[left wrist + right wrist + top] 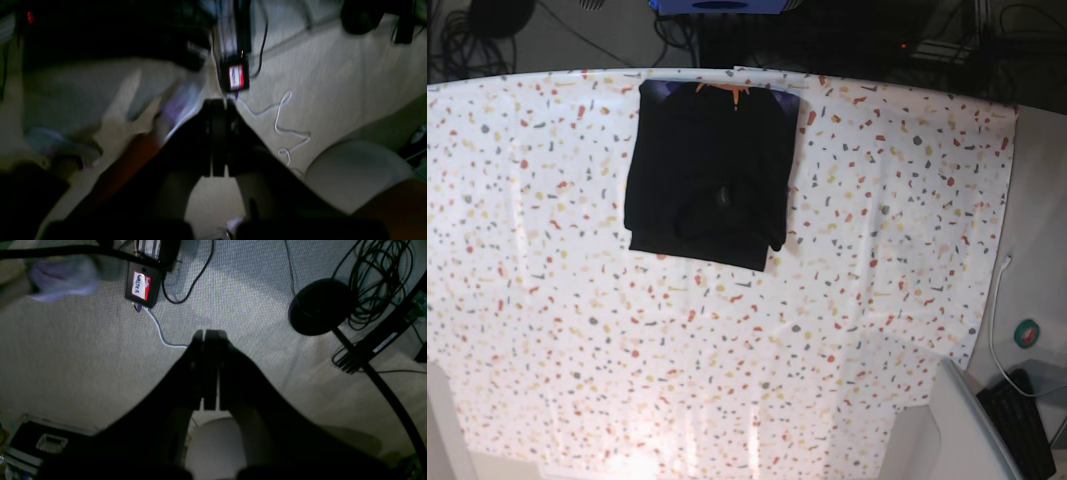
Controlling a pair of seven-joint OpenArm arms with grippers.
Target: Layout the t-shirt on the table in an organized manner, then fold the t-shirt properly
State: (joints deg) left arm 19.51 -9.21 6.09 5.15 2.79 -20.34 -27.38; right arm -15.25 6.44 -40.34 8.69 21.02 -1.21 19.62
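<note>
Wrist views: both pincers closed (floor below), left pincer [218, 106], right pincer [210, 336].

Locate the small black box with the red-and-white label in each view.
Left wrist: small black box with the red-and-white label, top centre, on grey carpet, above the shut left gripper.
Right wrist: upper left.
Base: not in view.
Shared landmark: white cable trailing from the box.

t-shirt [710, 170]: black, purple-orange print | table [897, 200]: white, red-orange-grey flecks
</note>
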